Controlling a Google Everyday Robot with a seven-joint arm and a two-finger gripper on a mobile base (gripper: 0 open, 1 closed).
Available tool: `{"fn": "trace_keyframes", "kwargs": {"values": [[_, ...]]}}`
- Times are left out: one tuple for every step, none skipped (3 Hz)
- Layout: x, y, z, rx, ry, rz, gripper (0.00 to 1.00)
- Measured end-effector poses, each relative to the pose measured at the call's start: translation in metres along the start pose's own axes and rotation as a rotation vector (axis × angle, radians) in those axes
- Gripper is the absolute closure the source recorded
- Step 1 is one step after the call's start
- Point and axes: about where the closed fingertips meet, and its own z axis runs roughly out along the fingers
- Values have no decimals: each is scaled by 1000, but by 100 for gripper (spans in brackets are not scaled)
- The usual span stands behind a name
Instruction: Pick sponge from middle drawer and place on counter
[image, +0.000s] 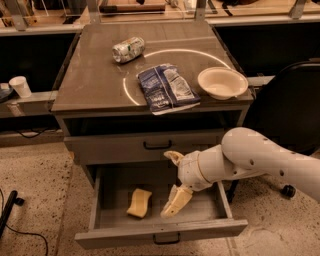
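As the gripper (169, 185) hangs beside, the sponge (139, 202) lies outside its jaws.

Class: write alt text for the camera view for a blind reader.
The robot's open gripper hangs over the pulled-out middle drawer, just beside the yellow sponge lying inside. On the counter sit a can, a bag and a bowl.

pale yellow foam sponge (139, 202) lying in open grey metal middle drawer (120, 236) | cream two-finger gripper (167, 184) just right of sponge, over drawer, fingers spread
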Motion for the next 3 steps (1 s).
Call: {"fn": "trace_keyframes", "kwargs": {"values": [[3,-9,34,-76,-60,29,0],[10,-17,71,-127,-137,38,0],[33,-10,111,-111,-188,47,0]]}}
